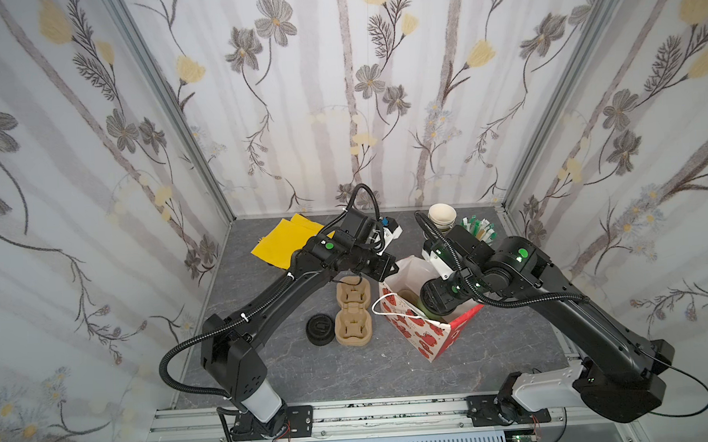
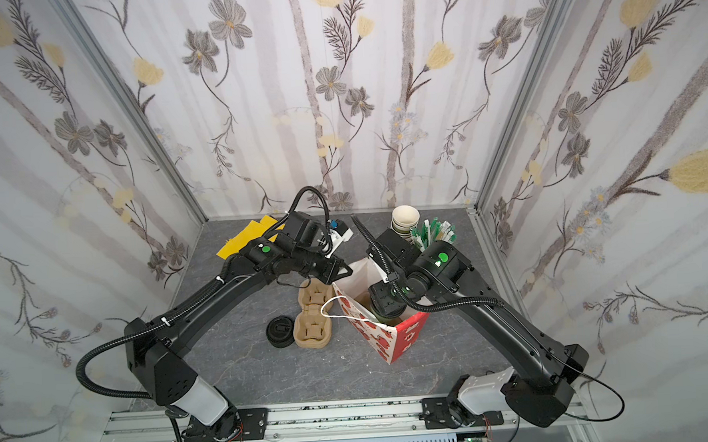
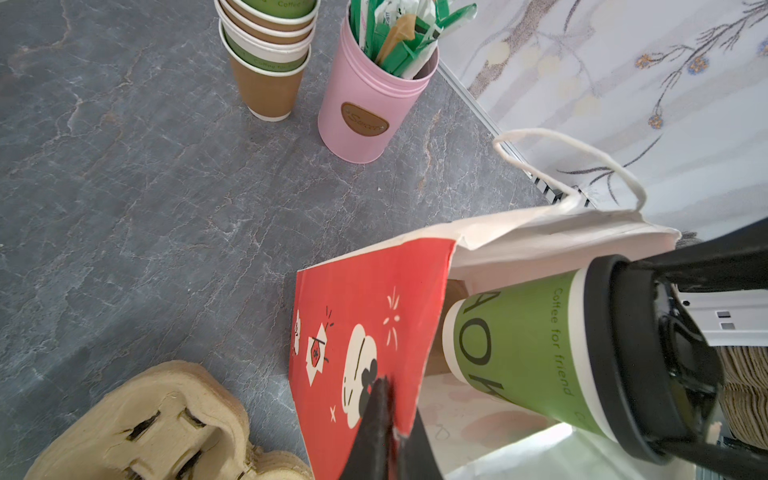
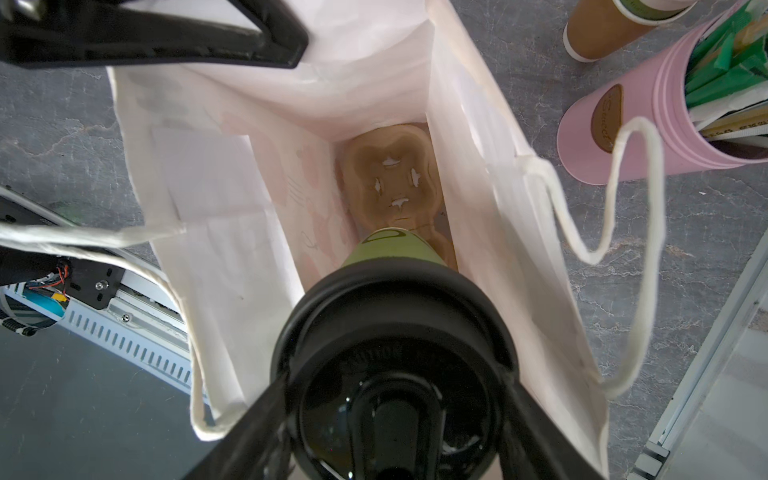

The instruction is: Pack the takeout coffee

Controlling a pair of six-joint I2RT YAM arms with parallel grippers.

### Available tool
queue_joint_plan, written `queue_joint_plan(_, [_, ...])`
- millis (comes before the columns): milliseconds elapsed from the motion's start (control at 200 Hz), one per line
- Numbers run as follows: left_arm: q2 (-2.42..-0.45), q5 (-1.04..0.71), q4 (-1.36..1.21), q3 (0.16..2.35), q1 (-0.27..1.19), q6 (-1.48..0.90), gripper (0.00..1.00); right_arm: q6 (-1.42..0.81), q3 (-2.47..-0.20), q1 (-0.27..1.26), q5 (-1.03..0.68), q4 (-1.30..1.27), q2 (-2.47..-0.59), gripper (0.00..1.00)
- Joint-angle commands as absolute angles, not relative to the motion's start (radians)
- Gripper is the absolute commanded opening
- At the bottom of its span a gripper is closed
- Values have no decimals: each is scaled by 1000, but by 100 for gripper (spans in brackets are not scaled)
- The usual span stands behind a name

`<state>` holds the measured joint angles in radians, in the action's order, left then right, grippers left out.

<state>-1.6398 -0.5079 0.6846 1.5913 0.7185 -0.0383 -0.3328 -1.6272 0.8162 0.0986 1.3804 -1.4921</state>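
The takeout coffee (image 3: 519, 345), a green paper cup with a black sip lid (image 4: 395, 316), hangs inside the mouth of the red patterned paper bag (image 1: 416, 331) (image 2: 387, 341). My right gripper (image 4: 399, 374) is shut on the cup's lid from above, one finger on each side of the rim. Below the cup, a brown cup carrier (image 4: 390, 183) lies on the bag's floor. My left gripper (image 3: 384, 399) is shut on the bag's red side wall (image 3: 357, 299) at its top edge. In both top views the right wrist (image 1: 435, 305) hides most of the cup.
A stack of brown cup carriers (image 1: 351, 313) and a short pile of black lids (image 1: 319, 330) lie left of the bag. Yellow napkins (image 1: 282, 242) are at the back left. Stacked lidless cups (image 3: 266, 54) and a pink tin of sachets (image 3: 365, 104) stand behind the bag.
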Motion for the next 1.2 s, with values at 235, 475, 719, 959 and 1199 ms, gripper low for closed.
queue_joint_plan(235, [-1702, -463, 656, 1669, 729, -19, 24, -338, -1581, 843, 112, 1358, -1479, 64])
queue_joint_plan(475, [-1672, -342, 652, 1709, 729, -60, 61, -334, -1573, 843, 102, 1358, -1480, 65])
queue_joint_plan(719, [-1576, -161, 634, 1674, 716, -160, 72, -359, -1545, 841, 90, 1358, -1452, 65])
queue_joint_plan(959, [-1432, -128, 612, 1536, 703, -278, 73, -362, -1536, 839, 73, 1358, -1450, 65])
queue_joint_plan(1199, [-1295, -127, 602, 1359, 700, -382, 73, -356, -1536, 836, 76, 1359, -1478, 65])
